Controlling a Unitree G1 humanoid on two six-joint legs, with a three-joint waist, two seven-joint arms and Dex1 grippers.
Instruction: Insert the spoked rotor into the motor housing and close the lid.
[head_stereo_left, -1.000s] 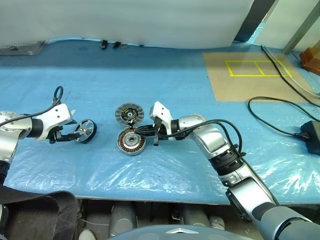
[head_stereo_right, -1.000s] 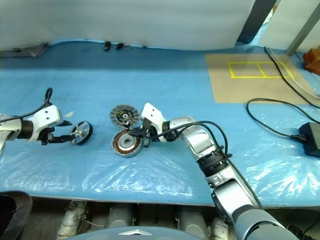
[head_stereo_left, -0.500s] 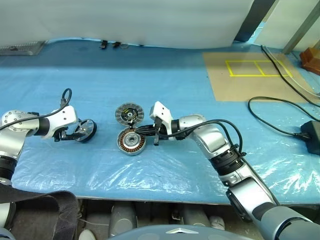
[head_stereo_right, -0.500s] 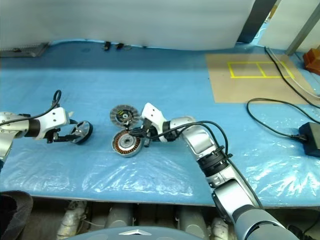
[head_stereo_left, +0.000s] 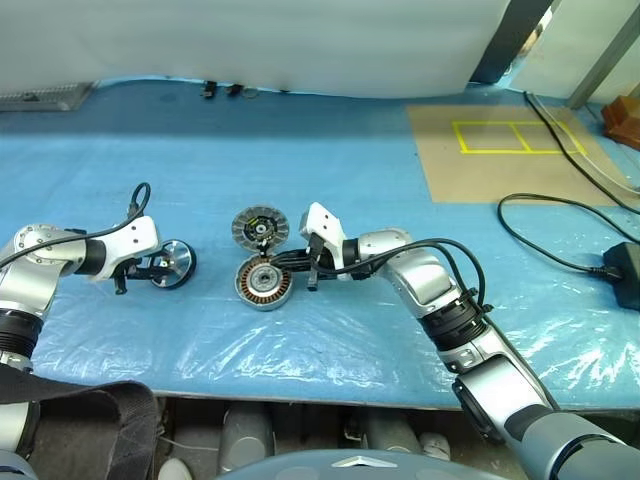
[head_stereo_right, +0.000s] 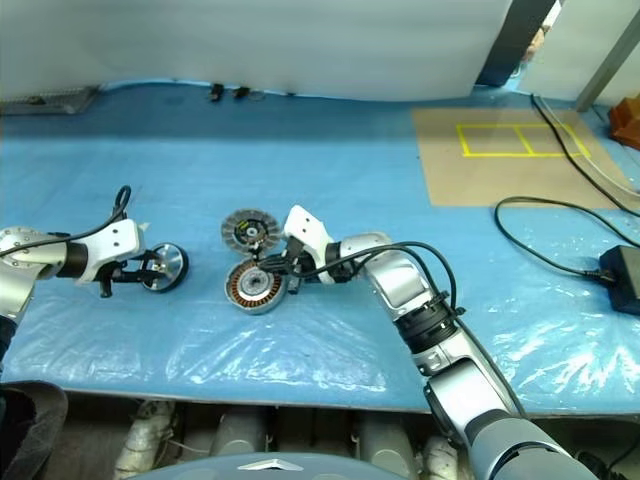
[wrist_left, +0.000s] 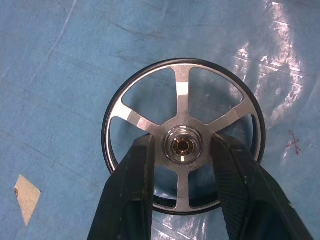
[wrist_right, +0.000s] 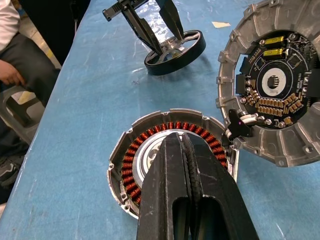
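The left gripper (wrist_left: 182, 165) is straddling the flat silver spoked rotor's (wrist_left: 182, 145) hub, fingers apart, risking slipping off.

- Spoked rotor (wrist_left: 182, 145): lower rim and two spoke gaps covered by the left hand (wrist_left: 182, 165) fingers (wrist_left: 131, 195) in the left wrist view; whether the pads touch the hub cannot be told.
- Motor housing (wrist_right: 172, 160): near half of the winding ring and centre hidden behind the right hand (wrist_right: 187, 150), which rests pressed together over it.
- Lid (wrist_right: 272, 80): cut off by the picture's edge in the right wrist view.
- Person (wrist_right: 15, 55): partly cropped; arm and lap visible.
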